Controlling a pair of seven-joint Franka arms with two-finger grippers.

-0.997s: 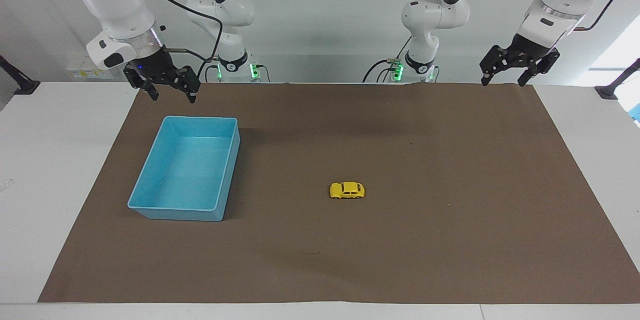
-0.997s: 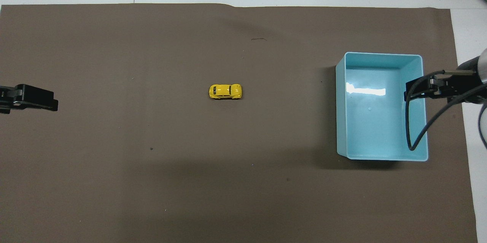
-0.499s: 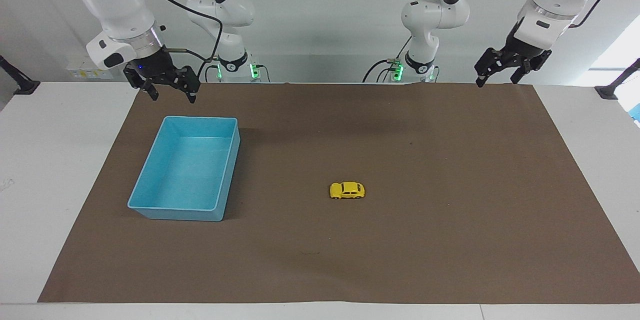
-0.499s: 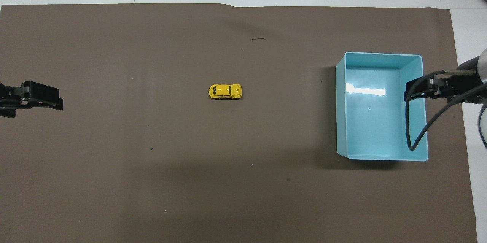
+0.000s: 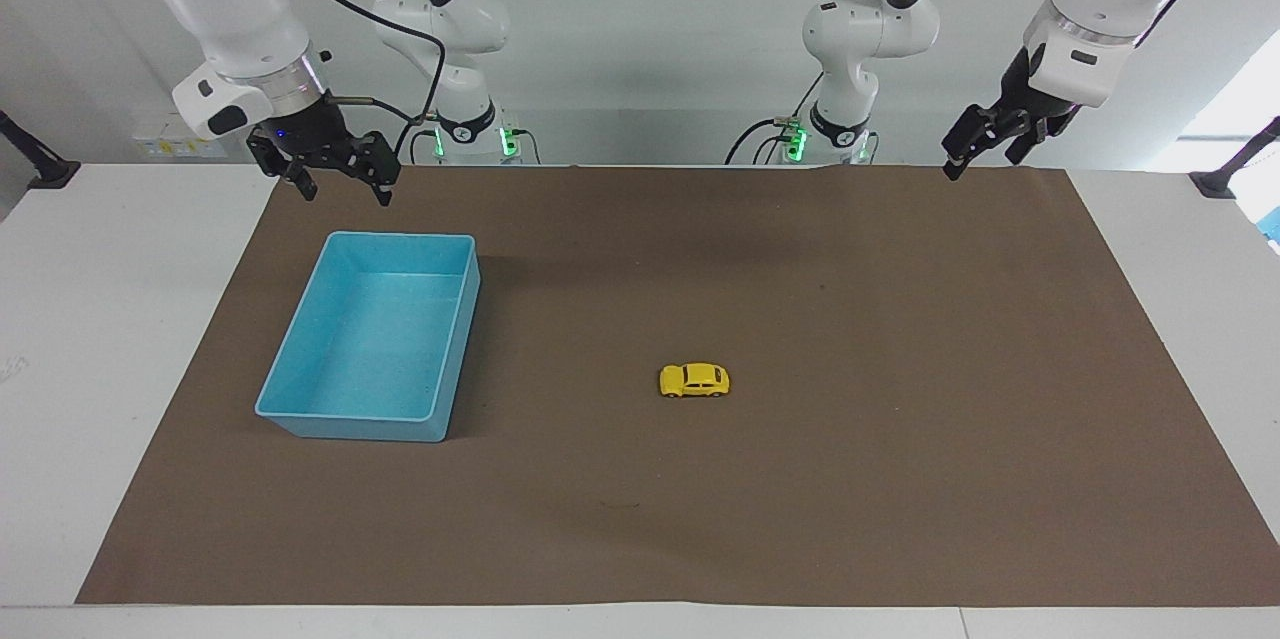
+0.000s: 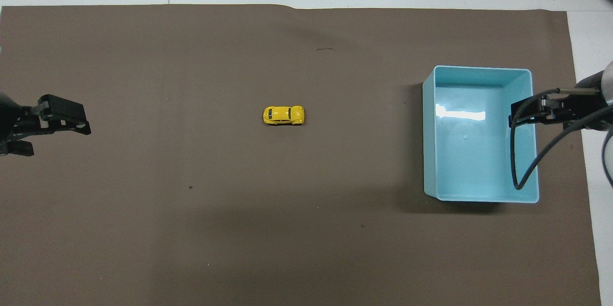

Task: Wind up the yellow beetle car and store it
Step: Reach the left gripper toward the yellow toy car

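No legible text, labels, brand marks, numbers or signs anywhere in either view.

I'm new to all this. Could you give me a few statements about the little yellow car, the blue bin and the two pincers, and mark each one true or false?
1. The yellow beetle car lies inside the blue bin. False: it stands on the brown mat, apart from the bin.
2. The bin holds nothing. True.
3. The left pincer grips the car. False: it hangs open in the air at its own end of the table, holding nothing.
4. The right pincer is open. True.
5. The car stands on its wheels. True.
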